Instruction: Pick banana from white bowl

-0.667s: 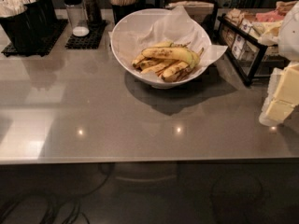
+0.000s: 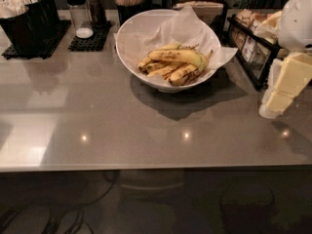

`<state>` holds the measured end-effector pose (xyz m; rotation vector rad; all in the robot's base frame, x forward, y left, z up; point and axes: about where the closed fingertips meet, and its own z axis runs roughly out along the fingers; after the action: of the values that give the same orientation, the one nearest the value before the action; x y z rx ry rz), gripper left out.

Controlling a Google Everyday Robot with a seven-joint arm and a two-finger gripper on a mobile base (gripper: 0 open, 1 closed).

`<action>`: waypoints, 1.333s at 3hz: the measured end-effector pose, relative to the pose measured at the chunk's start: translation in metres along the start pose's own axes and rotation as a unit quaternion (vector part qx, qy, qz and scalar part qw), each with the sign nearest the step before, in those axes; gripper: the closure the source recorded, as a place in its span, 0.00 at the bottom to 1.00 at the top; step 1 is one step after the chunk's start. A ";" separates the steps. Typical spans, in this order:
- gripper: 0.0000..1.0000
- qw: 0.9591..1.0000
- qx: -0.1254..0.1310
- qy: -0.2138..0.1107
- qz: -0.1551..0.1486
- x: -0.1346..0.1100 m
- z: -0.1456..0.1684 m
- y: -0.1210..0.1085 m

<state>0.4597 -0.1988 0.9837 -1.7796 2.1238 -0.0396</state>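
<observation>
gripper: at the right edge, above the counter, well apart from the bowl; open or closed cannot be told
banana: topmost of a pile in the white bowl, on the paper lining
approach: likely best from above, across the top banana's middle; keep clear of the paper

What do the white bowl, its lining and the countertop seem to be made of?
The white bowl looks like glazed ceramic or plastic: smooth sides. Its lining is thin paper, crinkled, overhanging the rim. The countertop seems polished stone or laminate, mirroring lights. The gripper hangs at the right edge.
</observation>
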 end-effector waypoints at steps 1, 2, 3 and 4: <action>0.00 0.997 -0.029 -0.066 -0.029 -0.029 0.013 -0.028; 0.00 0.987 -0.071 -0.139 -0.044 -0.067 0.034 -0.054; 0.00 0.977 -0.114 -0.172 -0.052 -0.105 0.067 -0.071; 0.00 0.976 -0.112 -0.179 -0.050 -0.111 0.072 -0.077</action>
<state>0.5692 -0.0930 0.9646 -1.8494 1.8367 0.4765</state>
